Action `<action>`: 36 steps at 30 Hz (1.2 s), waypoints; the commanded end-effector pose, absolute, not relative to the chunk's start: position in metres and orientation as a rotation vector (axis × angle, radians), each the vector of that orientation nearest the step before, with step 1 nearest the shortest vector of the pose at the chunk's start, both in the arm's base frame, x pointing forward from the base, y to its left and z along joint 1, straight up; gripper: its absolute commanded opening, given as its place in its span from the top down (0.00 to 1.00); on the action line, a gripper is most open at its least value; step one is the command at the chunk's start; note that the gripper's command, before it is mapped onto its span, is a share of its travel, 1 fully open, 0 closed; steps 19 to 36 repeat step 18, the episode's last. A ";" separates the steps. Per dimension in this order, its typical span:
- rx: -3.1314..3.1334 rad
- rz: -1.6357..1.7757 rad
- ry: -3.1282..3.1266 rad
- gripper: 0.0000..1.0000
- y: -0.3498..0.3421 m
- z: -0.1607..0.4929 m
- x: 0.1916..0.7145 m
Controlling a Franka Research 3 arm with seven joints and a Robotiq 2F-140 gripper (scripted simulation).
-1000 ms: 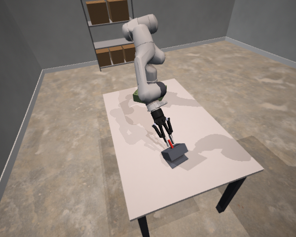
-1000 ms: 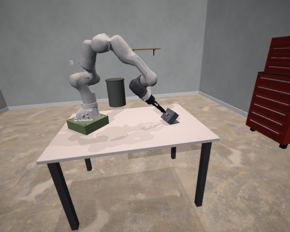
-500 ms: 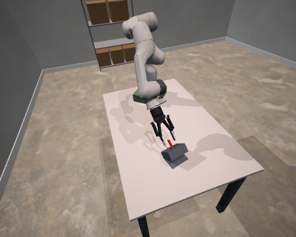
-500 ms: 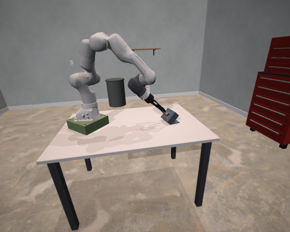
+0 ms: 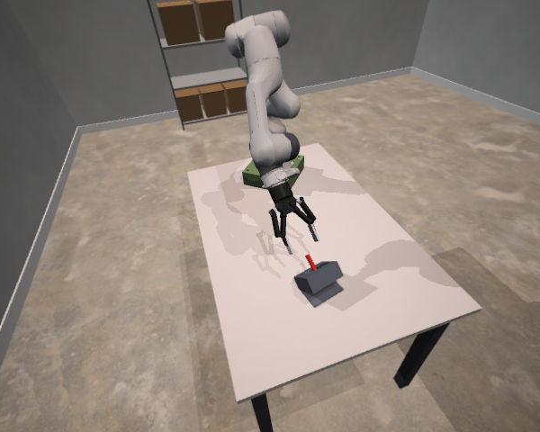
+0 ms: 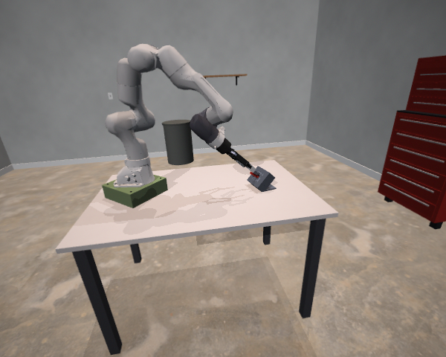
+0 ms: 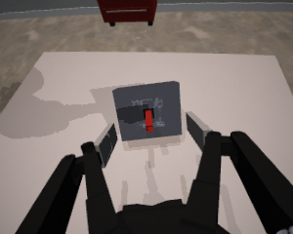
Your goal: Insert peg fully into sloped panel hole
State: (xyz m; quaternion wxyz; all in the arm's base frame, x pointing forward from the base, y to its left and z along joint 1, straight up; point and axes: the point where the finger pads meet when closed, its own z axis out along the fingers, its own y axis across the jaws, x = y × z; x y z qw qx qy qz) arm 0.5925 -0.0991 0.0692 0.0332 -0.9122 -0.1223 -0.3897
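A red peg (image 5: pixel 311 261) stands in the hole of the dark grey sloped panel (image 5: pixel 318 277) on the white table, with a short length sticking out. It also shows in the wrist view (image 7: pixel 149 120) at the middle of the panel face (image 7: pixel 147 111), and in the exterior view (image 6: pixel 255 175) on the panel (image 6: pixel 262 179). My gripper (image 5: pixel 301 241) is open and empty. It hangs tilted, a little behind and above the peg, apart from it. In the wrist view its fingertips stand wide on either side of the panel's near edge.
The arm's green base (image 5: pixel 273 170) is at the table's far end. A dark bin (image 6: pixel 178 141) stands on the floor behind the table. A red tool cabinet (image 6: pixel 424 142) is at the right, and a shelf with boxes (image 5: pixel 200 60) stands by the far wall.
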 end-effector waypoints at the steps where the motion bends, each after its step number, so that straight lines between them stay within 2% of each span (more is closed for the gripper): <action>1: -2.783 -1.184 -0.323 0.27 -0.099 0.078 0.585; 3: -2.783 -1.184 -0.323 0.27 -0.099 0.078 0.585; 18: -2.795 -1.168 -0.328 0.00 -0.105 0.094 0.561; 36: -2.795 -1.168 -0.328 0.00 -0.105 0.094 0.561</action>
